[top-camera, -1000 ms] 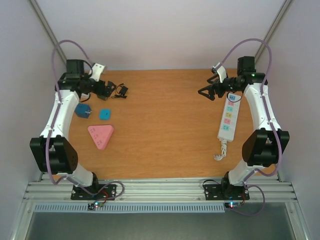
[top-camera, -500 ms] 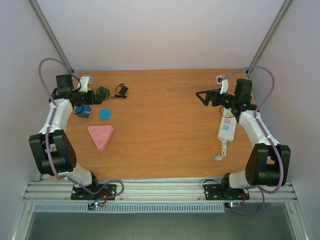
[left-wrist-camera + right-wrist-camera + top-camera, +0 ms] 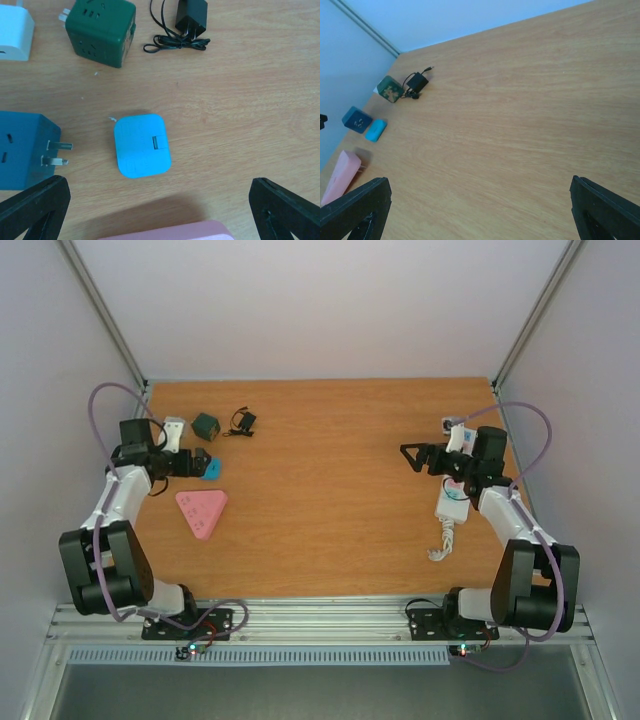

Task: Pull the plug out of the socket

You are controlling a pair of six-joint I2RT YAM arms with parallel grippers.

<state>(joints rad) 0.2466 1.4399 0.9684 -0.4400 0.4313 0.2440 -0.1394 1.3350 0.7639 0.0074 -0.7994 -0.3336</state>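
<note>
the socket (image 3: 451, 502) lies along the right side of the bench (image 3: 320, 510), partly under the right arm (image 3: 512, 518), cord (image 3: 441, 544) curled at its near end. the right gripper (image 3: 409, 457) hangs just left of it, jaws spread wide and empty (so its wrist view shows). the left gripper (image 3: 160, 206) gapes above a light-blue adapter (image 3: 142, 146).

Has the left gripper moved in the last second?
Yes. The left gripper has drawn back from the green cube toward the near edge, closer to the pink triangular block.
</note>
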